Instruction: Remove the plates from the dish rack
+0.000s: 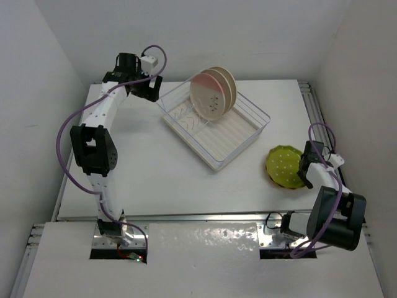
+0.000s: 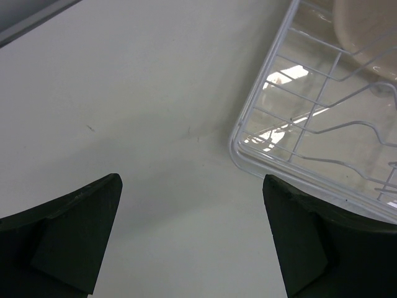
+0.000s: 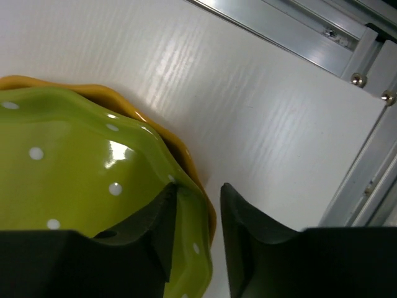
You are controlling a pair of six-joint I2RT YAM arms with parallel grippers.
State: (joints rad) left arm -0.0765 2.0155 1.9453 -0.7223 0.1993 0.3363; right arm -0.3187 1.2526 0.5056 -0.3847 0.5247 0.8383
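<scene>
The pale pink round plate (image 1: pixel 209 99) and the beige round plate (image 1: pixel 228 82) behind it stand on edge at the 12 o'clock end of the white ribbed, wire-rimmed dish rack (image 1: pixel 242 138). The left gripper (image 2: pixel 191 181), jaws wide apart, is at their 9 o'clock and much the nearer. At the rack's 4 o'clock the yellow-green dotted plate (image 3: pixel 74 161) lies on the orange-yellow dotted plate (image 3: pixel 158 133) on the white table (image 1: pixel 155 167); the right gripper (image 3: pixel 197 188) straddles its rim, pinching or loose I cannot tell.

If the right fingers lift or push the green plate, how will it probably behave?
The green plate looks stiff and glazed; its shine suggests a slippery rim that may slide between the right fingers. It lies on the orange plate, so a push would probably make it skate across.
</scene>
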